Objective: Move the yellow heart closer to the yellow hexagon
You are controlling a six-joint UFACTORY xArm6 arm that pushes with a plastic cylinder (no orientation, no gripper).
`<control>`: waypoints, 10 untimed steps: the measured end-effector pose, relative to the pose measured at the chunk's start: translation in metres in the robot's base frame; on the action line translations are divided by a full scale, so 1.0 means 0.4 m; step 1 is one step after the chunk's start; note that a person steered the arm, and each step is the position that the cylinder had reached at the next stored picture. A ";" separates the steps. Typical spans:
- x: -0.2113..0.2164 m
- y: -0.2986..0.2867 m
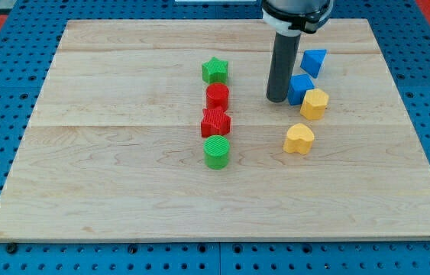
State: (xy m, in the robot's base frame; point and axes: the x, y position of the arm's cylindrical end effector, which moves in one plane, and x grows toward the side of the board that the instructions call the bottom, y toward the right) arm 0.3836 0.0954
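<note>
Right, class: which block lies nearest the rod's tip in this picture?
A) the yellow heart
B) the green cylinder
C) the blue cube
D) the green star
C: my tip sits right beside the blue cube, on its left in the view, while the yellow heart lies lower down.
</note>
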 end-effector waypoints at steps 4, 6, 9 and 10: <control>0.099 -0.084; 0.358 0.003; 0.239 0.059; 0.234 0.059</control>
State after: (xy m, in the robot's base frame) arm 0.4771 0.1191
